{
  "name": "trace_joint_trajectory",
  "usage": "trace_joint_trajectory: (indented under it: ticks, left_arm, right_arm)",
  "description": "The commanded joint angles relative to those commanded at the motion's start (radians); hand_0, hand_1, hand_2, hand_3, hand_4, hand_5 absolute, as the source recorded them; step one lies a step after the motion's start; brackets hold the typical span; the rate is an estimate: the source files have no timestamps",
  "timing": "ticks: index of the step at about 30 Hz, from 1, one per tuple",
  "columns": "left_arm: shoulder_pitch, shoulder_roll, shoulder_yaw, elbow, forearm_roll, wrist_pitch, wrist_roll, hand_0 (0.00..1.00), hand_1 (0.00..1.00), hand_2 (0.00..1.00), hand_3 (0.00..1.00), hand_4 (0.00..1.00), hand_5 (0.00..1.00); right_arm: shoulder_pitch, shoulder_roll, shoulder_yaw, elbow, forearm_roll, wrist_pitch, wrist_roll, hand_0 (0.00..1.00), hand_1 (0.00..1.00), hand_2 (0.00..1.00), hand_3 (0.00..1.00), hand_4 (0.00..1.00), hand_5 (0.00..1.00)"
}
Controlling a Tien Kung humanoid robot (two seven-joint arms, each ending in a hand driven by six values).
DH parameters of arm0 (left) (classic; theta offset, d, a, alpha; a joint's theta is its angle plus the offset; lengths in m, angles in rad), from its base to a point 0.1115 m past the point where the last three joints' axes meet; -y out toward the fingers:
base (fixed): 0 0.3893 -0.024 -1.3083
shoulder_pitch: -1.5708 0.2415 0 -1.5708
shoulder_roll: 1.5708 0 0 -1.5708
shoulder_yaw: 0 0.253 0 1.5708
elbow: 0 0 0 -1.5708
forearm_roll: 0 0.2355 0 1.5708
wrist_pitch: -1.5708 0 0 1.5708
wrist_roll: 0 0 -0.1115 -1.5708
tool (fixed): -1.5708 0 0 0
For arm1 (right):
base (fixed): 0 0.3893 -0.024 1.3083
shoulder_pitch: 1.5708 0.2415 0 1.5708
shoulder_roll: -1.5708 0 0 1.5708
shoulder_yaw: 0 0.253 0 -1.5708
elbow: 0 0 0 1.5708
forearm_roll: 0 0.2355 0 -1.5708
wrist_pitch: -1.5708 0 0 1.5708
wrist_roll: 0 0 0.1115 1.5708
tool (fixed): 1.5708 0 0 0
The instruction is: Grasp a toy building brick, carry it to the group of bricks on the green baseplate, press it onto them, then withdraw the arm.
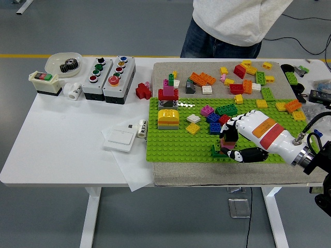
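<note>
Low over the flat green studded baseplate [176, 144], the robot's white right hand [239, 138] curling its fingers around a small pink brick [226, 147], pressing near the clustered coloured bricks [216, 120], person [232, 20] standing behind.

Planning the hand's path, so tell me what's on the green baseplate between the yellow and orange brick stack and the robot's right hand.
In the head view, a white brick and a yellow brick lie between the stack and the right hand, on the green baseplate.
</note>
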Motion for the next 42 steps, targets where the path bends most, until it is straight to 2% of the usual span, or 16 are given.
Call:
trace_joint_trajectory:
  ticks: [28, 42]
  left_arm:
    - [-0.004, 0.002, 0.010, -0.002, -0.008, 0.005, -0.002, 0.483, 0.578, 0.642, 0.576, 0.598, 0.672]
    - [-0.003, 0.002, 0.010, -0.002, -0.007, 0.006, -0.001, 0.481, 0.577, 0.641, 0.576, 0.598, 0.670]
  right_arm:
    - [0.029, 0.012, -0.025, -0.035, 0.010, 0.010, -0.007, 0.349, 0.459, 0.546, 0.536, 0.722, 0.411]
    - [0.033, 0.011, -0.037, -0.031, 0.008, 0.013, -0.009, 0.347, 0.459, 0.546, 0.534, 0.722, 0.410]
